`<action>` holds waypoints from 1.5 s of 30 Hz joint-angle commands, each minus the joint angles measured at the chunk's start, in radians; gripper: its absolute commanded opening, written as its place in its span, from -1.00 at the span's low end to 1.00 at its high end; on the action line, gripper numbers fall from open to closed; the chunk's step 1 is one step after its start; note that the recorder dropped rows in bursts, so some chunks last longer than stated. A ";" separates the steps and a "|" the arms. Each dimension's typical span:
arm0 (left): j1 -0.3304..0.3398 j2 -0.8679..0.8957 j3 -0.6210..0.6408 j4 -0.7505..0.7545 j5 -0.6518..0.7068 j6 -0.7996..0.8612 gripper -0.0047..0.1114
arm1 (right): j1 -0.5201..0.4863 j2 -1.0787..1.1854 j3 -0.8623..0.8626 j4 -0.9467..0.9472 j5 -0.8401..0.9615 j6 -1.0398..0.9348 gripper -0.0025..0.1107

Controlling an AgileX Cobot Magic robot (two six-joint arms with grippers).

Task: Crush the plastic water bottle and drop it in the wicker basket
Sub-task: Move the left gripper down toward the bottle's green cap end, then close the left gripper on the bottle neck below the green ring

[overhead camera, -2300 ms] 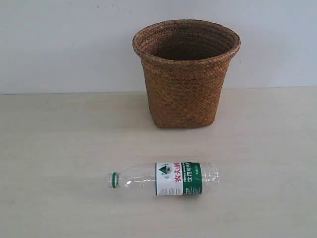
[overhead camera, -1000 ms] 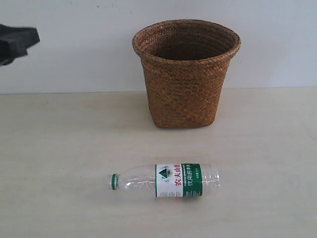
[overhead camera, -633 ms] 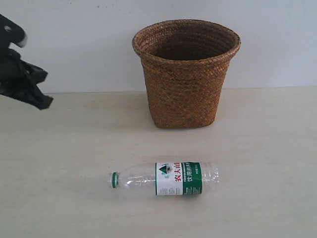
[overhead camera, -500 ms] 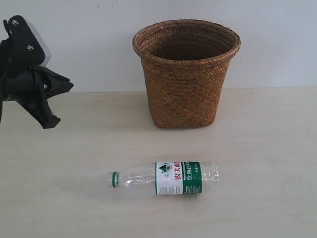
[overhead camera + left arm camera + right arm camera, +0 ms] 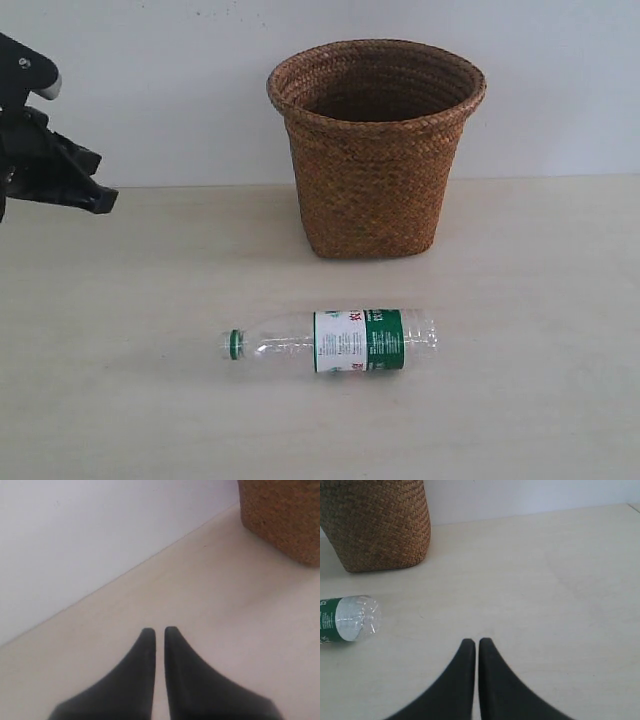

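The plastic water bottle [image 5: 330,342] lies on its side on the table, with its green cap [image 5: 234,344] toward the left and its green-and-white label facing up. Its clear base [image 5: 355,618] also shows in the right wrist view. Behind it the wicker basket [image 5: 375,150] stands upright against the wall. My left gripper [image 5: 98,197] hovers at the far left of the exterior view, well away from the bottle. Its dark fingers [image 5: 145,650] are shut with nothing between them. My right gripper [image 5: 476,641] is shut and empty above bare table, off to the side of the bottle's base.
A pale wooden table [image 5: 520,330] meets a white wall [image 5: 150,90] at the back. The wicker basket's lower corner [image 5: 282,520] shows in the left wrist view, and its woven side [image 5: 375,525] in the right wrist view.
The left arm came in from the left edge and its jaws stayed shut. The bottle rolled slightly toward the basket, turning its label.
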State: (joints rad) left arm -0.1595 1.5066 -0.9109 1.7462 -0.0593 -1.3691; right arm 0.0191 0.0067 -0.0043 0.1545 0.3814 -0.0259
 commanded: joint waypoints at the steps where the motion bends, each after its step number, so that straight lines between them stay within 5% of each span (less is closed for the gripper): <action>1: -0.003 0.045 -0.009 -0.002 0.091 -0.173 -0.85 | 0.002 -0.007 0.004 -0.004 -0.003 -0.006 -0.96; 6: -0.003 0.108 -0.009 -0.138 0.207 -0.094 -0.85 | 0.002 -0.007 0.004 -0.004 -0.003 -0.006 -0.96; 9: -0.003 0.153 -0.033 -0.437 0.393 0.214 -0.85 | 0.002 -0.007 0.004 -0.004 -0.003 -0.006 -0.96; 13: -0.003 0.257 -0.165 -0.944 0.656 0.931 -0.85 | 0.002 -0.007 0.004 -0.004 -0.003 -0.006 -0.96; 15: -0.003 0.282 -0.213 -1.180 0.677 1.239 -0.85 | 0.002 -0.007 0.004 -0.004 -0.003 -0.006 -0.96; 16: -0.009 0.290 -0.234 -1.416 0.677 1.575 -0.85 | 0.002 -0.007 0.004 -0.004 -0.003 -0.006 -0.96; 17: -0.012 0.288 -0.234 -1.496 0.686 1.715 -0.85 | 0.002 -0.007 0.004 -0.004 -0.003 -0.006 -0.96; 21: -0.016 0.285 -0.227 -1.983 0.869 2.518 -0.85 | 0.002 -0.007 0.004 -0.004 -0.003 -0.006 -0.96; 24: -0.016 0.285 -0.201 -2.276 0.864 2.797 -0.82 | 0.002 -0.007 0.004 -0.004 -0.003 -0.003 -0.96; 26: -0.016 0.285 -0.160 -2.486 0.884 3.049 -0.42 | 0.002 -0.007 0.004 -0.004 -0.003 -0.003 -0.96; 30: -0.016 0.285 -0.111 -2.646 0.836 3.255 0.27 | 0.002 -0.007 0.004 -0.004 -0.003 -0.003 -0.96; 37: -0.074 0.372 -0.076 -2.832 0.810 3.504 0.30 | 0.002 -0.007 0.004 -0.004 -0.003 -0.003 -0.96; 45: -0.084 0.459 -0.084 -2.887 0.763 3.504 0.30 | 0.002 -0.007 0.004 -0.004 -0.003 -0.003 -0.96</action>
State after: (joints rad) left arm -0.2382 1.9492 -0.9929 -1.0983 0.7100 2.1289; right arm 0.0191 0.0067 -0.0043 0.1545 0.3814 -0.0259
